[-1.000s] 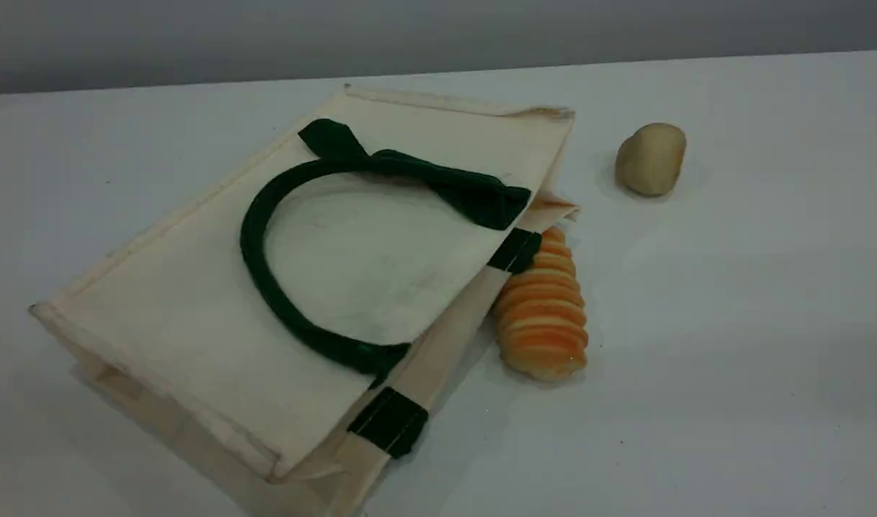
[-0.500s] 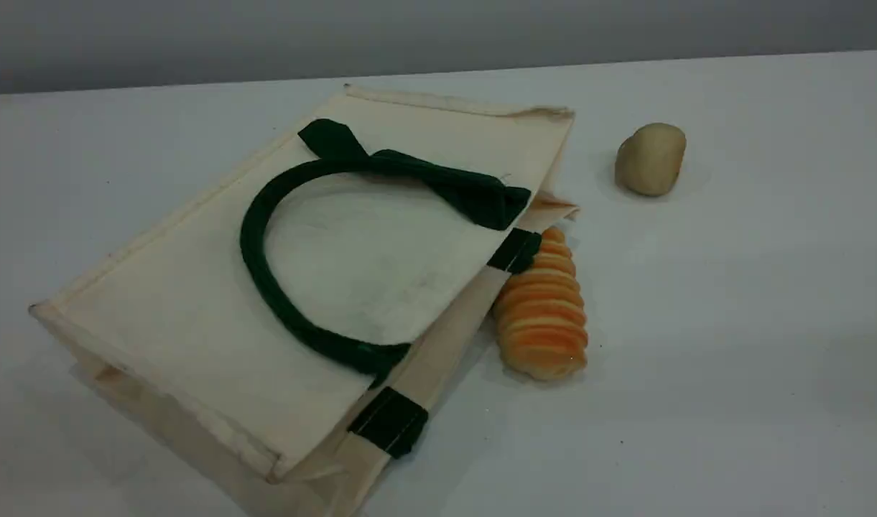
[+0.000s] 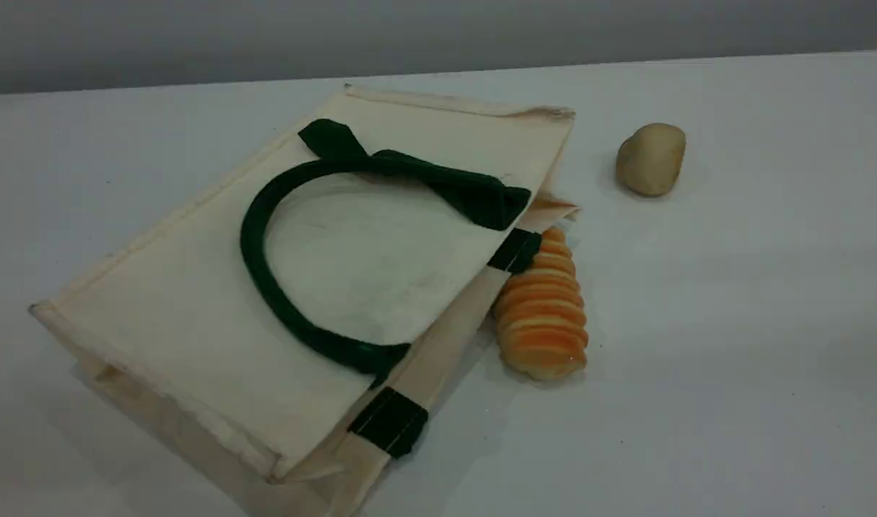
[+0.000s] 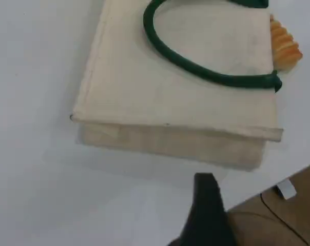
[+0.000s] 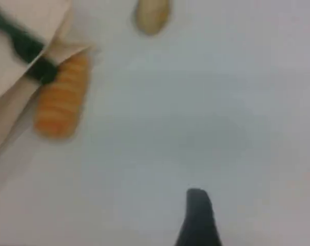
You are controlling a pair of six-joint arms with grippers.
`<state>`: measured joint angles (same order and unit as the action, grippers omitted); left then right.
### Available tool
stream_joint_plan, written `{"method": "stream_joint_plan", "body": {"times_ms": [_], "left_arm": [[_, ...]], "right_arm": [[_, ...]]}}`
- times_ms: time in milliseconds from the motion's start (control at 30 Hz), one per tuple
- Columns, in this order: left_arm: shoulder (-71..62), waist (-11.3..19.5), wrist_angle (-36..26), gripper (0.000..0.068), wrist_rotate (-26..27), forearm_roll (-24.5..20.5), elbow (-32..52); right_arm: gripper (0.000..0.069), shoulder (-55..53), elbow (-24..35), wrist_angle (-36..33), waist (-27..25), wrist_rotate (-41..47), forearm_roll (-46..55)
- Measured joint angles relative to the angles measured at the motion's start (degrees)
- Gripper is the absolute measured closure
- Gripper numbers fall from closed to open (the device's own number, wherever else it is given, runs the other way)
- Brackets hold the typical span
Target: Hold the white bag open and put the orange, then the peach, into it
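Observation:
The white bag (image 3: pixel 194 301) lies flat on its side on the table, mouth toward the right and shut. Its dark green handle (image 3: pixel 255 237) loops over the top panel. From the left wrist view I see the bag (image 4: pixel 160 92) from one side; my left gripper (image 4: pixel 206 197) hovers just short of that side, one dark fingertip showing, nothing in it. My right gripper (image 5: pixel 197 212) hangs over bare table to the right of the bag's mouth (image 5: pixel 37 13), holding nothing. The orange and the peach are out of view. Neither arm shows in the scene view.
A ridged orange-yellow bread loaf (image 3: pixel 542 316) lies against the bag's mouth edge, also seen as the loaf (image 5: pixel 60 97). A tan potato-like lump (image 3: pixel 650 158) sits farther back right. The table's edge and brown floor (image 4: pixel 283 220) appear beside the left gripper.

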<state>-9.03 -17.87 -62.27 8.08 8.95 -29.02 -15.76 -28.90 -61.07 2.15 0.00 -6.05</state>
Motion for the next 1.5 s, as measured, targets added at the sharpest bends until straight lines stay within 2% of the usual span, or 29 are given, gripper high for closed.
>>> {"method": "stream_joint_plan", "body": {"times_ms": [67,167,400,533,867,1500], "left_arm": [[0.0,0.2,0.1,0.0218,0.0,0.0,0.0],[0.0,2.8,0.1,0.0218,0.2,0.3,0.0],[0.0,12.3,0.2,0.0218,0.2,0.3,0.0],[0.7,15.5,0.2,0.0218,0.2,0.1,0.0],[9.2,15.5,0.0,0.0218,0.2,0.1,0.0],[9.0,15.4,0.0,0.0218,0.2,0.2,-0.1]], "right_arm": [[0.0209,1.9,0.0,0.0,-3.7,0.0,0.0],[0.0209,6.8,0.0,0.0,-6.4,0.0,0.0],[0.0209,15.9,-0.2,-0.5,-6.1,0.0,-0.1],[0.021,15.9,-0.2,-0.5,-6.1,0.0,-0.1],[0.021,15.8,-0.2,-0.4,-6.1,0.0,-0.1],[0.021,15.8,-0.2,-0.2,-6.1,-0.3,-0.1]]}}
